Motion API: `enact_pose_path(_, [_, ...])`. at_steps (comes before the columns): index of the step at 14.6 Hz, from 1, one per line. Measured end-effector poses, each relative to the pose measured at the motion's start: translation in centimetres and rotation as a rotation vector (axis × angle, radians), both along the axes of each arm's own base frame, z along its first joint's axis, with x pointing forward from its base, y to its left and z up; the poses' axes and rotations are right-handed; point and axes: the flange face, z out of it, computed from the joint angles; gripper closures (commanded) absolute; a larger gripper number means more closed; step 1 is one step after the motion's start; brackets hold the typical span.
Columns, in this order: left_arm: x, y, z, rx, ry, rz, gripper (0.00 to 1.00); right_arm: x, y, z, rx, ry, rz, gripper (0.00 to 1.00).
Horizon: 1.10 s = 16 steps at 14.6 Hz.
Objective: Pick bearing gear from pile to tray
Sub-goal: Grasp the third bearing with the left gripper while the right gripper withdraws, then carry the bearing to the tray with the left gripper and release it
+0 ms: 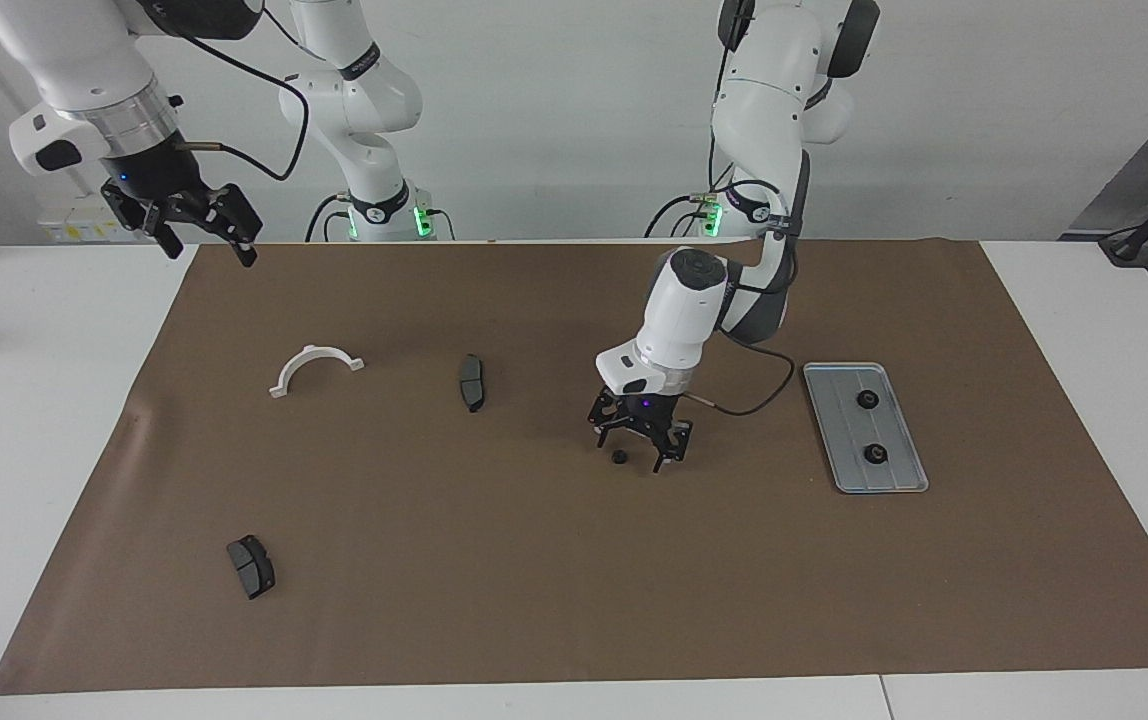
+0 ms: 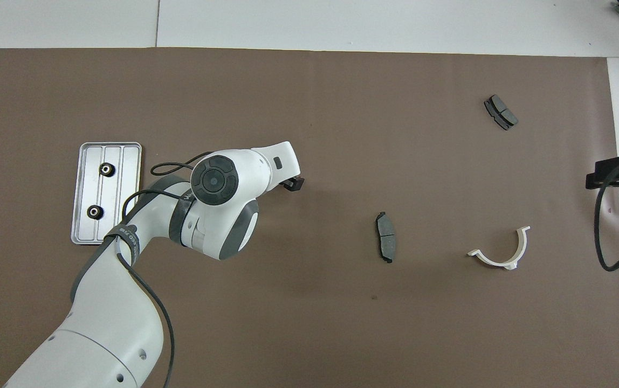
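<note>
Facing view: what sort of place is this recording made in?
Probably a robotics lab bench: two white arms mounted at a white table covered with a brown paper sheet, with loose parts and a metal tray laid out before a bare wall.

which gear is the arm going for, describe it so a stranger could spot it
On the brown mat, find the left gripper, open and low over the middle, beside the tray. The loose gear lies on the mat between its fingertips. It is the only gear on the mat; the other two gears sit in the tray.
</note>
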Motion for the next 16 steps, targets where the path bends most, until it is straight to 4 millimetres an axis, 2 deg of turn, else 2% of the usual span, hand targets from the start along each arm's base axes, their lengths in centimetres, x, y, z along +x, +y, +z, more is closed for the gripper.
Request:
enact_pose_path(3, [-0.4,-0.4,-0.2,0.003,0.004,-0.009,0.02,0.0,0.4,-0.2,0.0,0.004,0.007,0.0])
enact_pose_path(4, [-0.6,-0.5,-0.4,0.005,0.007,-0.011,0.05,0.0,0.4,-0.2,0.0,0.004,0.008,0.0])
enact_pose_path(5, [-0.7,-0.5,-0.5,0.006,0.009,-0.012,0.12,0.0,0.5,-0.2,-0.001,0.004,0.014,0.0])
enact_pose_path(7, [-0.9,-0.5,-0.7,0.009,0.013,-0.014,0.17,0.1,0.6,0.0,-0.009,0.001,0.051,0.0])
enact_pose_path(12, [-1.1,-0.9,-0.8,0.009,0.013,-0.021,0.22,0.1,0.6,-0.1,-0.014,0.002,0.099,0.0])
enact_pose_path(14, [-1.2,-0.9,-0.8,0.009,0.012,-0.021,0.33,0.1,0.6,-0.1,-0.014,0.005,0.101,0.0])
enact_pose_path(16, [-1.2,-0.8,-0.9,0.006,0.005,-0.02,0.57,0.1,0.6,-0.2,-0.014,0.007,0.103,0.0])
